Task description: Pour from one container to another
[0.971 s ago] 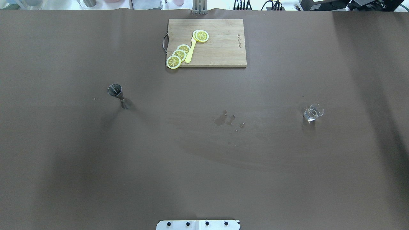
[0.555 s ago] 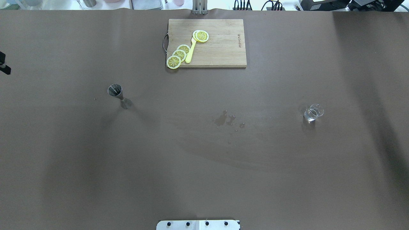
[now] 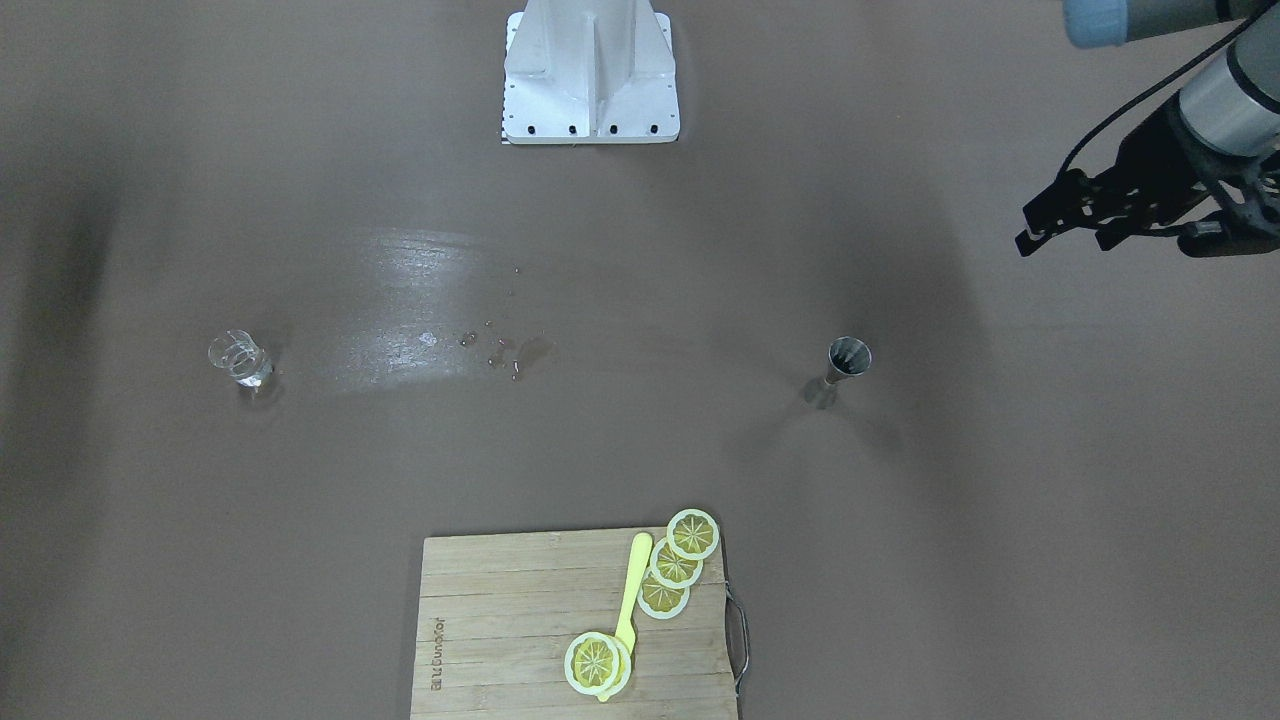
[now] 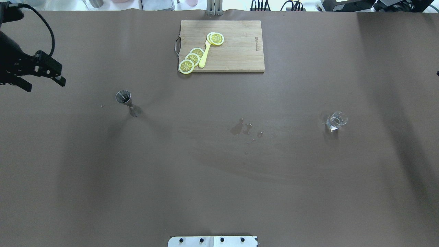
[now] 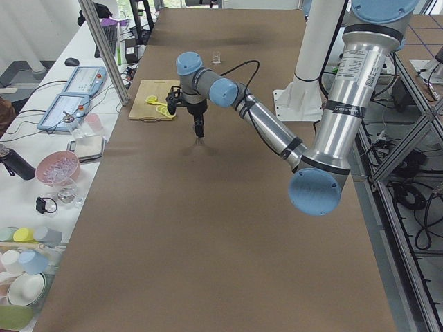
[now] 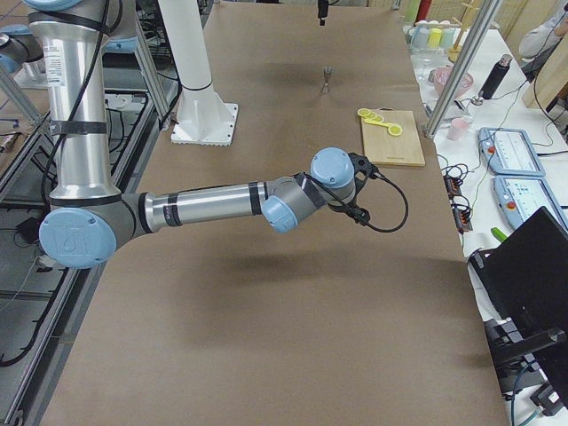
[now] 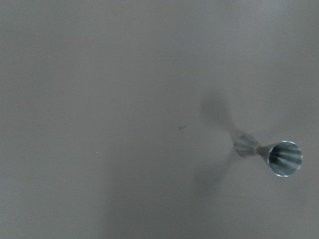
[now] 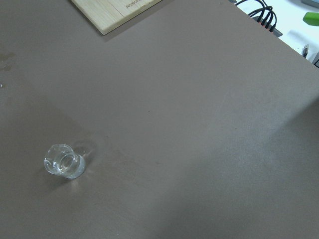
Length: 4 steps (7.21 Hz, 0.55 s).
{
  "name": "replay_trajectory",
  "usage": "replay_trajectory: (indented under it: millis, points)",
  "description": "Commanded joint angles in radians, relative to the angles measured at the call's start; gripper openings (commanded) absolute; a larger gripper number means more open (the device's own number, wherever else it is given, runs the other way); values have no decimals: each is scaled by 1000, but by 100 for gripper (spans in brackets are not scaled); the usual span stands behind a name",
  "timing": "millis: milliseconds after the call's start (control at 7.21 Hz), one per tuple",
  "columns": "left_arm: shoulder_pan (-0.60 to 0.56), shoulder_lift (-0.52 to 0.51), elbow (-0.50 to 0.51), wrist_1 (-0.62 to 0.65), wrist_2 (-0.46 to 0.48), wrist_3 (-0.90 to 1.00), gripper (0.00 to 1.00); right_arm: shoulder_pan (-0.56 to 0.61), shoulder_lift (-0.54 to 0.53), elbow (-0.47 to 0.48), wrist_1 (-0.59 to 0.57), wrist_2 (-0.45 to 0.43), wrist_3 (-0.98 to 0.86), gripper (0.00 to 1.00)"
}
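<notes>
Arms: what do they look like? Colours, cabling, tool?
Both the left arm and right arm are silver tubes with light-blue joint caps and black bands. The left tool is black, two-fingered; a black cable loops off its wrist.

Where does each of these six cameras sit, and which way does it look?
Front-facing: across the table, looking down toward the robot's base; left gripper upper right.
Overhead: behind the robot, looking forward and down; left gripper at left edge.
Exterior left: table's end, looking along it; left arm near.
Exterior right: opposite end; right arm near.
Left wrist: down onto the jigger; no arm.
Right wrist: down onto the glass; no arm.
Front-facing and overhead share jigger, glass, cutting board.
</notes>
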Motion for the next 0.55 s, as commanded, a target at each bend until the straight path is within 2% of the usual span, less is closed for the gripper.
replay_trajectory:
  millis: [0,139,277,416]
  points:
    - [71,-53,-28,-13,38,-105,98,-31,-6,-4,96,-26,179,100]
    - [164,-53,-99,-34,218,-187,98,-56,-6,-4,138,-54,252,100]
    - [250,-71,-104,-60,241,-303,98,-73,-15,-5,185,-52,344,100]
    - [315,-67,-103,-129,309,-349,98,-103,-60,-5,304,-55,419,100]
